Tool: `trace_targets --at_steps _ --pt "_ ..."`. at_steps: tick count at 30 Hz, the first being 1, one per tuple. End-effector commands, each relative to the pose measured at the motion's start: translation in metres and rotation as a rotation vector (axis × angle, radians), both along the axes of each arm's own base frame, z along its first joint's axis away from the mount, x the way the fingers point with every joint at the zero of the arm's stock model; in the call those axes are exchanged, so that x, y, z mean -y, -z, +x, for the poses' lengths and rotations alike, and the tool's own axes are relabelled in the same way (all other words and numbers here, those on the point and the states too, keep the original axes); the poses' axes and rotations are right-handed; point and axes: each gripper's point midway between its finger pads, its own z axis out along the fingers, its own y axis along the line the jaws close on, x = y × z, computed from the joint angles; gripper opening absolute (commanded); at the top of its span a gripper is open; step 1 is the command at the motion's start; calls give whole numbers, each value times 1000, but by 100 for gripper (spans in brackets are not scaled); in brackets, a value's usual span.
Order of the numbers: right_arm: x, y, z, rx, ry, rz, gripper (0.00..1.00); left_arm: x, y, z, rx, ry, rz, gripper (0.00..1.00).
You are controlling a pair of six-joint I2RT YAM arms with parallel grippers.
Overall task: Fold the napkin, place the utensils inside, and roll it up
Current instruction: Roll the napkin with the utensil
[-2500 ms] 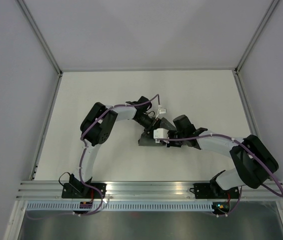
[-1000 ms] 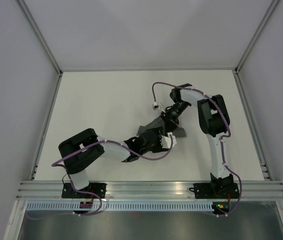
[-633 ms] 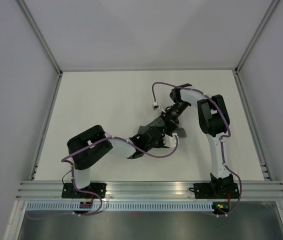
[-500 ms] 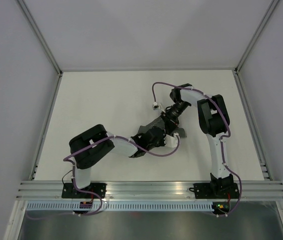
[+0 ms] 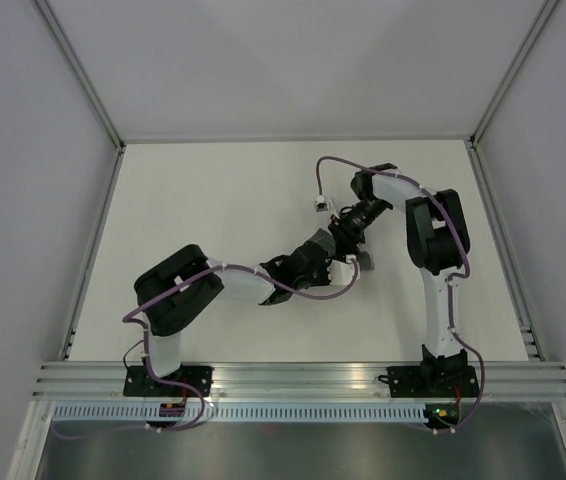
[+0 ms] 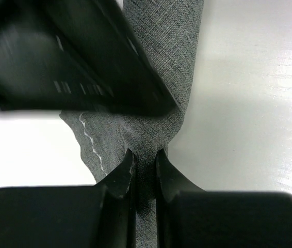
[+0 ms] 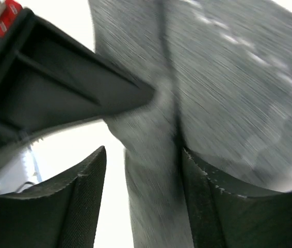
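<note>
The white, flat table [image 5: 213, 200] fills the walled bay, and both arms reach in over its middle. The left arm [image 5: 178, 290], white with black joints, runs from its base at the near edge out to the right. The right arm [image 5: 433, 235] rises from its base, bends at a high elbow and comes back towards the left, so the two wrists meet near the table's centre. A thin purple cable [image 5: 320, 170] loops above the right wrist.

The dark grey woven cloth napkin [image 6: 174, 46] lies bunched into a narrow band on the table between the two wrists. From above, most of it is hidden under them.

The left gripper [image 6: 143, 157] has its jaws drawn almost together, clamped on a raised fold of the napkin. A black finger of the other arm lies across the cloth just beyond that fold.

The right gripper [image 7: 143, 152] has its jaws apart with a strip of the napkin running up between them. The cloth lies against one finger, and bare table shows between it and the other.

A lighter stitched line [image 6: 90, 140] follows the napkin's edge just beside the left jaws.
</note>
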Motion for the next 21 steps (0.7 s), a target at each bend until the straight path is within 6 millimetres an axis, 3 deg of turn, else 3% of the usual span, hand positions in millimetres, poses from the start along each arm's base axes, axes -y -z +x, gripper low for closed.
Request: trace_targets --at_steps 1,7,10,12,13,15,16,17,18,19,20,21 --pt "23 -30 47 232 74 52 66 -14 30 -30 -221 -15 13 2" --pt "56 -88 79 339 315 185 66 -16 39 -46 -377 6 10 2" --pt "87 -104 86 407 401 225 66 -19 37 -48 -463 -15 1 2" --pt "101 -98 79 431 428 216 67 -20 34 -53 -572 -19 -18 2" --pt "105 -110 82 525 418 215 67 -17 32 -61 -631 9 -37 2" --pt "108 -95 67 554 430 189 66 -20 31 -62 -711 -11 -50 2" --pt "112 -110 75 695 421 183 68 -19 29 -68 -760 7 -64 2" --pt "111 -95 59 686 425 170 69 -21 29 -67 -797 -8 -79 2" --pt "112 -95 56 725 419 166 69 -20 30 -68 -836 -8 -81 2" --pt "112 -109 56 822 401 171 70 -23 31 -74 -899 -2 -85 2" --pt "108 -98 44 814 383 170 70 -24 32 -77 -936 -8 -86 2" --pt "105 -107 39 866 358 171 71 -22 33 -77 -963 -9 -89 2"
